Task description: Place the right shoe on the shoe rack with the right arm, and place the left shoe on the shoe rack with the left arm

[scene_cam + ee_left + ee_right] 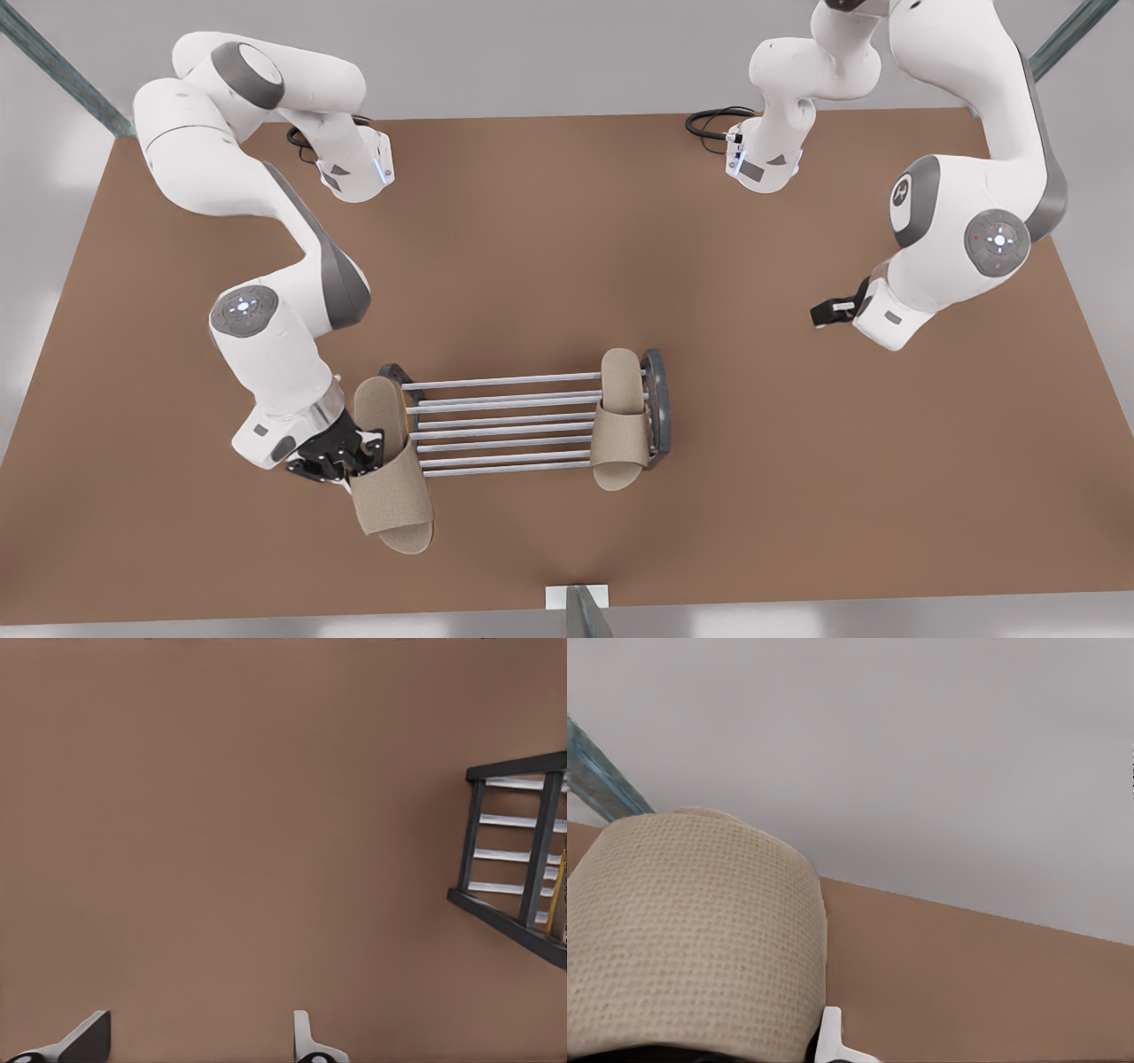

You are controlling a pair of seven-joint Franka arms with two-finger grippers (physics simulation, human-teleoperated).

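Beige shoe (pixel 390 470) hangs off the rack's (pixel 657 403) end in the right pincer (pixel 341 461); released, it could tip off; left pincer (pixel 199 1036) waits wide, empty

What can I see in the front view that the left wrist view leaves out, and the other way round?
Front view alone: both arms and both slippers. The right gripper is shut on the right shoe at the rack's end on the front view's left. The left shoe lies across the rods at the other end.

Left wrist view alone: a close look at the left gripper's own fingertips, spread apart with nothing between them.

Both: the brown table, the shoe rack and the left gripper, which waits away from the rack.
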